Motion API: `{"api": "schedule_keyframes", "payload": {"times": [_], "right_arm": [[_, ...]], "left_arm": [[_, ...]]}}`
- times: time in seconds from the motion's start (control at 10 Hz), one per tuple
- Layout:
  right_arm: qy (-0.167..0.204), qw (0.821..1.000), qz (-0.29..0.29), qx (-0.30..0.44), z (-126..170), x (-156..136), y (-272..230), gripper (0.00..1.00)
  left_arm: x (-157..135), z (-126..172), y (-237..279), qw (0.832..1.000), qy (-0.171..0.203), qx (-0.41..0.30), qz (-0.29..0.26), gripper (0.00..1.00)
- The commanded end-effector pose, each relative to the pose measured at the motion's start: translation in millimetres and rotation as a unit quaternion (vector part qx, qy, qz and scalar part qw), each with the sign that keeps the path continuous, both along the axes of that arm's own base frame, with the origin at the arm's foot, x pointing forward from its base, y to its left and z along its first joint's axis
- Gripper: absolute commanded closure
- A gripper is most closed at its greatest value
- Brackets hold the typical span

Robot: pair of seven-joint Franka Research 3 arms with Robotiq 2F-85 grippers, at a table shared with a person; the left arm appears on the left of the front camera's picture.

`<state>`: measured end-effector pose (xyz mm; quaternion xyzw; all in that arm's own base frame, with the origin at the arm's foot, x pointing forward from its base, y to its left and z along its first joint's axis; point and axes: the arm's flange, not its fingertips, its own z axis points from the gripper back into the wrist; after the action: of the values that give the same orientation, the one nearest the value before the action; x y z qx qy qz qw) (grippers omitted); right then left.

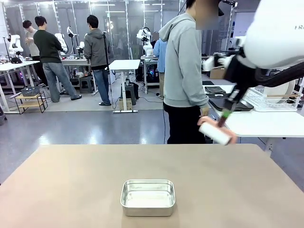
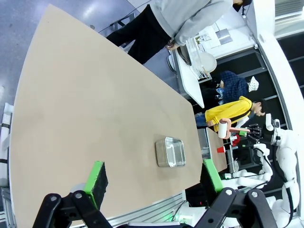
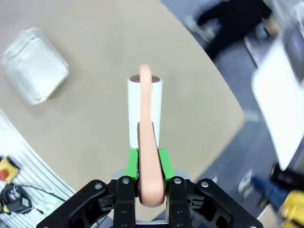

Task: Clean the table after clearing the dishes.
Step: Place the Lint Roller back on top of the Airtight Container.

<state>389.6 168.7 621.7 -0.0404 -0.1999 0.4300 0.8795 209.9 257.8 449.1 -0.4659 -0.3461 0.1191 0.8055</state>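
Jaws of right gripper [image 3: 151, 167] clamp roller [image 3: 145, 111] above table [image 1: 71, 180].

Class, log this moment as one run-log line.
right gripper: shut on roller handle, above table | left gripper: open, empty | steel pan: on table | person: far side

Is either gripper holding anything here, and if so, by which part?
The right gripper is shut on the pink handle of the white roller. The left gripper is open and holds nothing.
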Motion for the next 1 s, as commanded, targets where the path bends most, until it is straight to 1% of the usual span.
{"api": "schedule_keyframes", "payload": {"times": [0.0,0.1,0.3,0.5,0.6,0.7,0.8,0.9], "right_arm": [[-0.003,0.994,0.107,-0.007,-6,-9,44,0.79],[0.008,0.987,0.158,-0.017,-13,-22,85,0.79],[0.036,0.964,0.259,-0.039,-29,-44,154,0.79],[0.049,0.949,0.307,-0.062,-47,-52,195,0.79],[0.050,0.945,0.313,-0.078,-59,-50,209,0.79],[0.042,0.938,0.333,-0.081,-65,-49,216,0.79],[0.019,0.945,0.307,-0.110,-63,-47,212,0.79],[0.056,0.945,0.314,-0.067,-70,-58,217,0.79]], "left_arm": [[-1,5,2,1.000,0.000,-0.008,-0.002,0.00],[-1,5,2,1.000,0.000,-0.008,-0.002,0.00],[-1,5,2,1.000,0.000,-0.008,-0.002,0.00],[-1,5,2,1.000,0.000,-0.008,-0.002,0.00],[-1,5,2,1.000,0.000,-0.008,-0.002,0.00],[-1,5,2,1.000,0.000,-0.008,-0.002,0.00],[-1,5,2,1.000,0.000,-0.008,-0.002,0.00],[-1,5,2,1.000,0.000,-0.008,-0.002,0.00]]}}
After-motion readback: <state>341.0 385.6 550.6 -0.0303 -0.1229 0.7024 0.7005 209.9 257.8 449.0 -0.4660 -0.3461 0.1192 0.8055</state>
